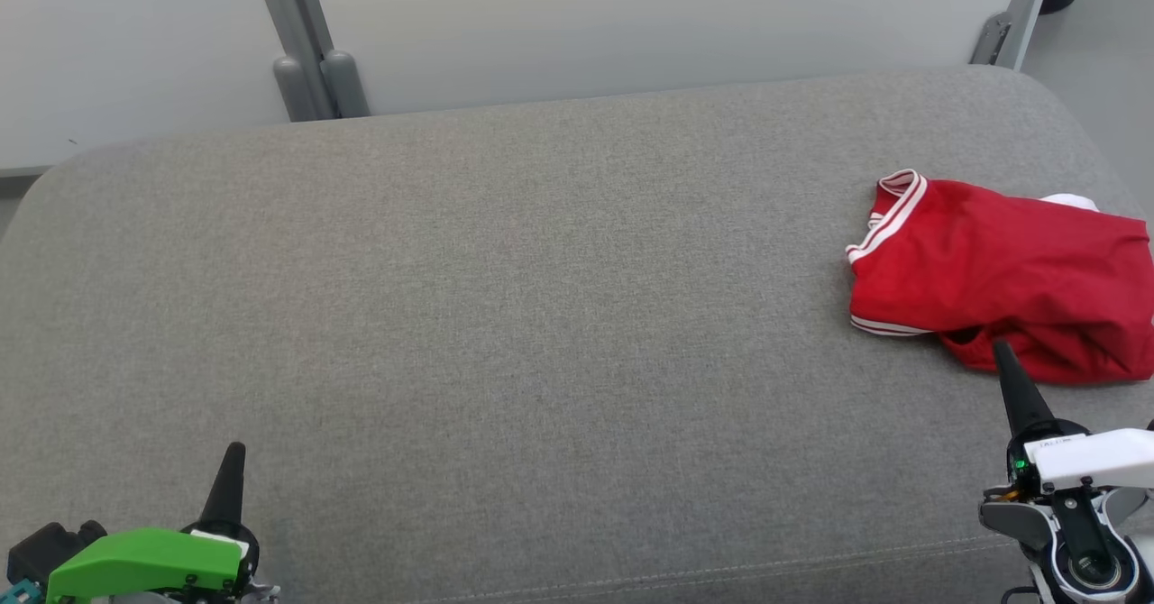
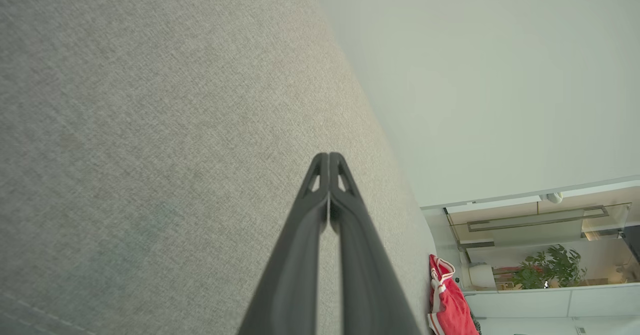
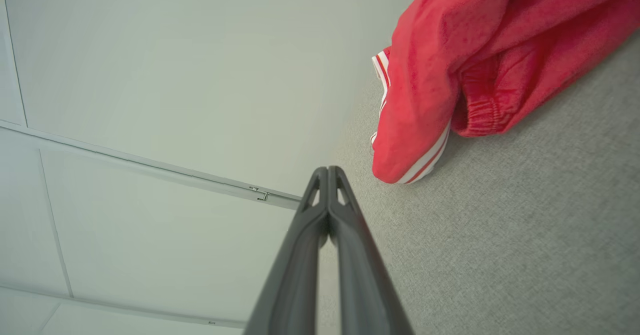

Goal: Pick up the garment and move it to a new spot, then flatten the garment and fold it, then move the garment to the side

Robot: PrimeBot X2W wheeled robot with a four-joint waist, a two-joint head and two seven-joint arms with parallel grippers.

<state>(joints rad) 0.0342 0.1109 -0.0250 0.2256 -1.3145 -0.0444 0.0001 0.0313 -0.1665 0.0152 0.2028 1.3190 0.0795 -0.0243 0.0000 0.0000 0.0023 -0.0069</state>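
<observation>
A red garment (image 1: 1001, 279) with white-striped trim lies crumpled at the far right of the grey cushion (image 1: 505, 315); the right wrist view has it (image 3: 470, 65) at the upper right, and the left wrist view catches it (image 2: 450, 305) at the bottom right. My right gripper (image 1: 1001, 349) is shut, its tip just at the garment's near edge, nothing between its fingers (image 3: 327, 172). Down at the lower left my left gripper (image 1: 236, 449) is shut too and empty, hovering over bare cushion, its fingertips pressed together (image 2: 329, 157).
The grey cushion spans the whole width, with open fabric left of the garment. Pale wall panels (image 1: 631, 18) and a grey post (image 1: 306, 63) stand behind it. The cushion's front seam (image 1: 721, 572) runs near the bottom.
</observation>
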